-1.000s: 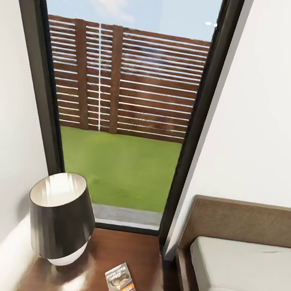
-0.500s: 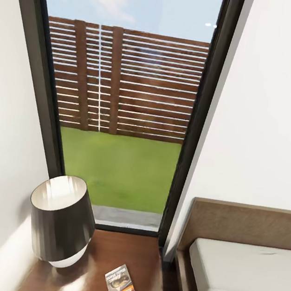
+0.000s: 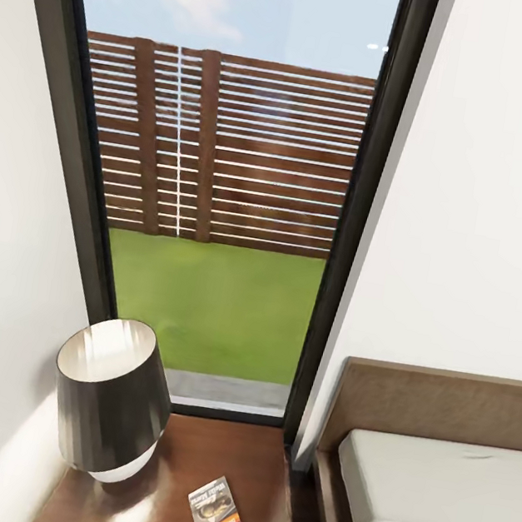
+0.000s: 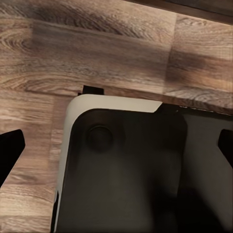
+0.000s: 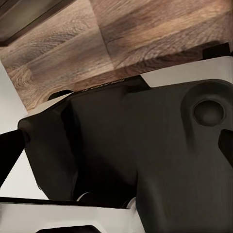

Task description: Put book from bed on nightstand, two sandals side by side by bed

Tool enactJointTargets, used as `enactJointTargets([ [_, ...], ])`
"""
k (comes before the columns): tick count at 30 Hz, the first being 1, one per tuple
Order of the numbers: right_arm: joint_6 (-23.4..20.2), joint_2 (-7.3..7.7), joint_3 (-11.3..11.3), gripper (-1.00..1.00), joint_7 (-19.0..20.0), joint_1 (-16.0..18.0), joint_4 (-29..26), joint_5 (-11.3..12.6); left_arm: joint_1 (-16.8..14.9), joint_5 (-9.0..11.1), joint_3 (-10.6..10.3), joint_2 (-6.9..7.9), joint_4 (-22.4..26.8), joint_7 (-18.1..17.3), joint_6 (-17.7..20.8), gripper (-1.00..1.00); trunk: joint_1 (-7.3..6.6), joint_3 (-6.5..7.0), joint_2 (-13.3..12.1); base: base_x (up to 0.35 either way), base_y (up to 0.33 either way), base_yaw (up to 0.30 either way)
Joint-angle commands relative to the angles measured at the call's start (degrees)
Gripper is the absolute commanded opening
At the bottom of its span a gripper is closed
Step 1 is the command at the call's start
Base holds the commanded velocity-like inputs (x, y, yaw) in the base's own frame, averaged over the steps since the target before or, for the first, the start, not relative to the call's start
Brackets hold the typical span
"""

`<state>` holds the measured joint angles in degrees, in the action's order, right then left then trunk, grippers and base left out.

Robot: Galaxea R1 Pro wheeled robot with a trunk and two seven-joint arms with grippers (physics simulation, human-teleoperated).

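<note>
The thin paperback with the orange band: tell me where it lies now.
In the head view, the thin paperback lies flat on the glossy dark-brown nightstand, right of the dark-shaded lamp and left of the bed.

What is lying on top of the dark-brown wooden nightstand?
A dark-shaded table lamp and the small Bachman paperback on the nightstand; its front part is cut off by the picture's edge.

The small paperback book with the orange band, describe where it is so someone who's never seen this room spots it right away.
Find the tall dark-framed window showing grass and a slatted fence. Below it stands a glossy dark-brown wooden nightstand, left of the brown-framed bed. The thin paperback book lies flat near the nightstand's front, right of the dark cone-shaped lamp; it alone bears printed lettering.
</note>
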<state>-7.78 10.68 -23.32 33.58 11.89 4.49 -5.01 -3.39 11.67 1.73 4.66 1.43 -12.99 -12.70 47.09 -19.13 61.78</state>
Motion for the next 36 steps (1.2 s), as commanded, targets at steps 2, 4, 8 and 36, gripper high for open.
enactJointTargets([
  [2, -0.1, 0.04, -0.5, 1.0, 0.1, 0.1, 0.1, -0.5, 0.0, 0.4, 0.2, 0.01, 0.0, -0.2, -0.1, 1.0, 0.0, -0.07, 0.0, 0.0, 0.0, 0.0],
  [4, -0.1, 0.04, -0.5, 1.0, 0.1, 0.1, 0.1, -0.6, 0.0, 0.5, 0.2, 0.0, 0.0, 0.0, -0.1, 1.0, 0.0, -0.07, 0.0, 0.0, 0.0, 0.0],
  [8, -0.1, 0.04, -0.5, 1.0, 0.1, 0.1, 0.1, -0.6, 0.0, 0.6, 0.2, 0.0, 0.7, 0.0, -0.1, 1.0, 0.0, -0.07, 0.0, 0.0, 0.0, 0.0],
  [36, -0.1, 0.04, -0.5, 1.0, 0.2, 0.1, -0.1, -0.6, 0.0, 1.3, 0.4, 0.0, 1.6, 0.3, -0.1, 1.0, 0.0, -0.07, 0.0, 0.0, 0.0, 0.0],
])
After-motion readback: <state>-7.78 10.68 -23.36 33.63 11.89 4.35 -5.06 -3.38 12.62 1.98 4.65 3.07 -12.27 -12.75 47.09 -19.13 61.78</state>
